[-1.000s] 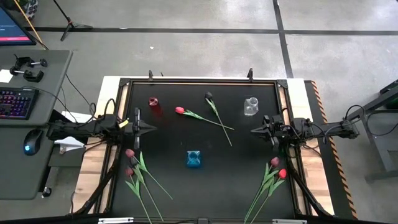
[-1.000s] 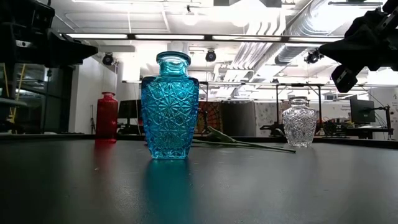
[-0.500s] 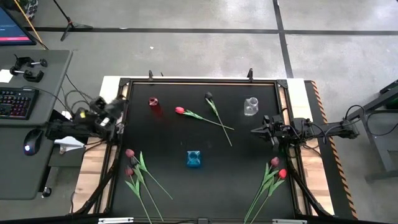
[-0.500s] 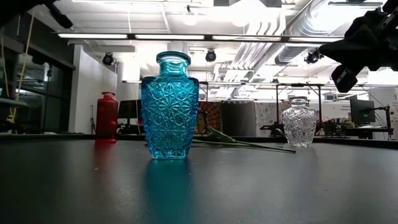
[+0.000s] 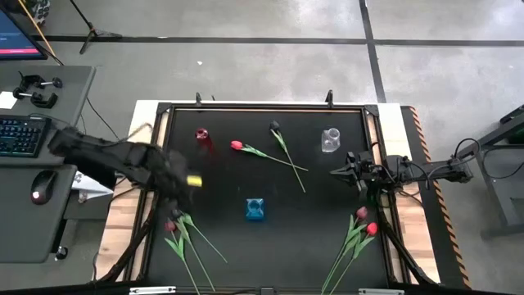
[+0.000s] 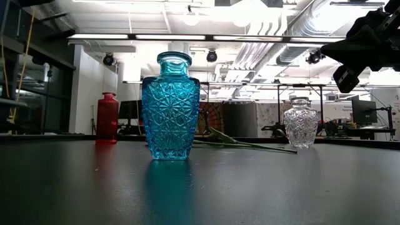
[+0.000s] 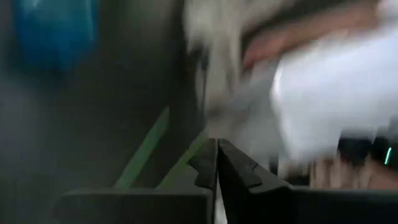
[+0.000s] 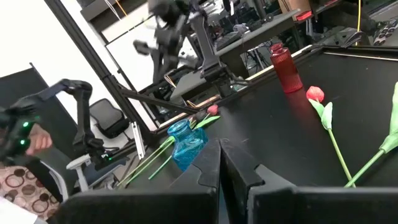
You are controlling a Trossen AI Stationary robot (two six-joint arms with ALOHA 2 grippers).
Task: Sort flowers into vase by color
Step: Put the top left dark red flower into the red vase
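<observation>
My left gripper (image 5: 182,190) is shut and blurred, reaching out over the table's left side, just beyond a cluster of pink-maroon tulips (image 5: 177,232) lying flat near the left near corner; its wrist view shows shut fingers (image 7: 217,163) above green stems (image 7: 144,151). My right gripper (image 5: 334,171), shut (image 8: 219,158), hovers at the table's right side. A red tulip (image 5: 237,145) and a near-black tulip (image 5: 274,126) lie with crossed stems at the table's middle. Pink and red tulips (image 5: 365,221) lie near the right near corner.
Three vases stand on the black table: red (image 5: 202,138) far left, clear glass (image 5: 330,139) far right, blue (image 5: 256,209) in the middle toward the near edge. A desk with keyboard and mouse (image 5: 24,139) sits left of the table.
My left arm first pulled back from the table toward its left edge and rose, then swung out again toward the near edge, ending over the left tulip cluster, blurred by motion. The right arm, flowers and vases kept still.
</observation>
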